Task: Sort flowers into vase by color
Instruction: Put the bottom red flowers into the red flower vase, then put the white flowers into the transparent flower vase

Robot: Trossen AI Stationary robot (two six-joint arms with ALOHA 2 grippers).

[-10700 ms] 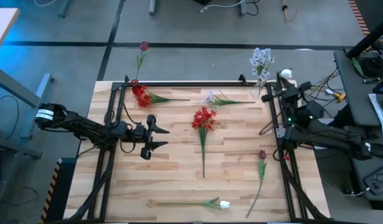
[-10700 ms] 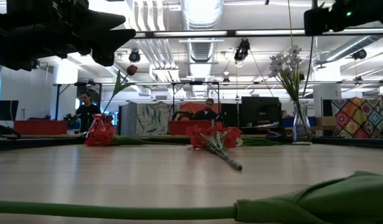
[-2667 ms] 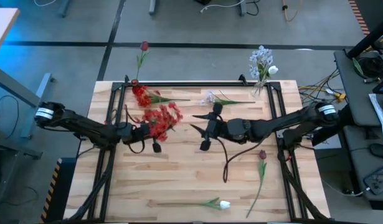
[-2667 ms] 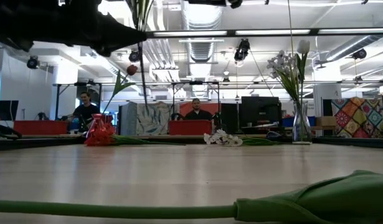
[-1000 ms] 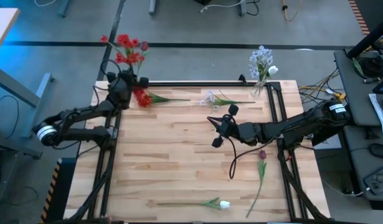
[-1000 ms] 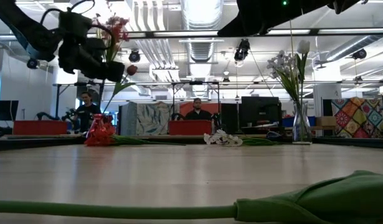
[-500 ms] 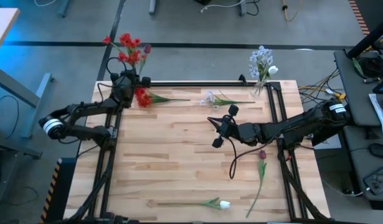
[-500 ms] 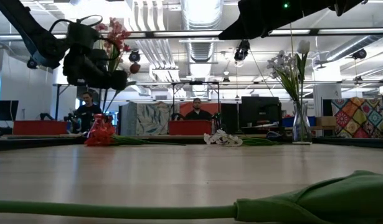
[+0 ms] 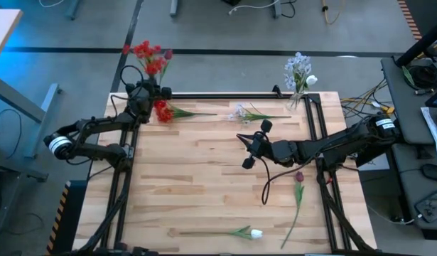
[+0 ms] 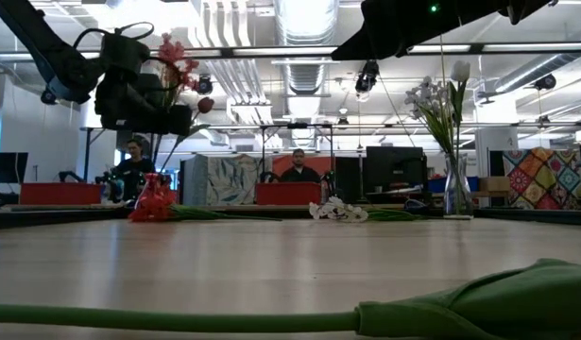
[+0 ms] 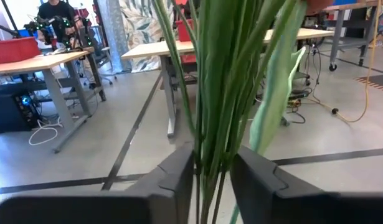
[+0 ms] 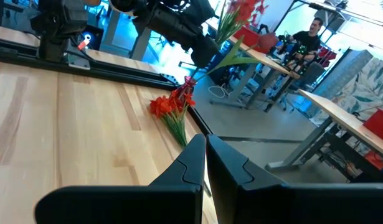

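A bunch of bright red flowers [image 9: 148, 57] stands upright beyond the table's far left corner, beside a maroon tulip [image 9: 167, 54]. Its green stems [image 11: 213, 124] pass between the fingers of my left gripper [image 11: 213, 167], which is open; their lower ends are hidden. My right gripper [image 9: 241, 138] hovers shut over the table's middle, touching nothing. At the far right a glass vase [image 10: 455, 194] holds pale blue-white sprays [image 9: 298, 70] and a white tulip [image 9: 312, 80]. Another red cluster [image 9: 161, 111] lies flat by the far left corner. My left gripper has the red bunch's stems [image 11: 210, 155] between its two fingers [image 11: 179, 177], which come level and lie across the upright stems. Whether the fingers touch the stems, I cannot tell.
A pale spray [image 9: 241, 112] lies at the far middle, a maroon tulip [image 9: 299, 176] at the right, and a white tulip [image 9: 256, 233] near the front edge. Black frame rails [image 9: 218, 95] run along the table's far edge and sides. People sit at desks behind the table.
My left gripper has gone toward the table's far edge and a little to the left with the red bunch, then stopped. The bunch lay flat before and now stands upright beside the maroon tulip.
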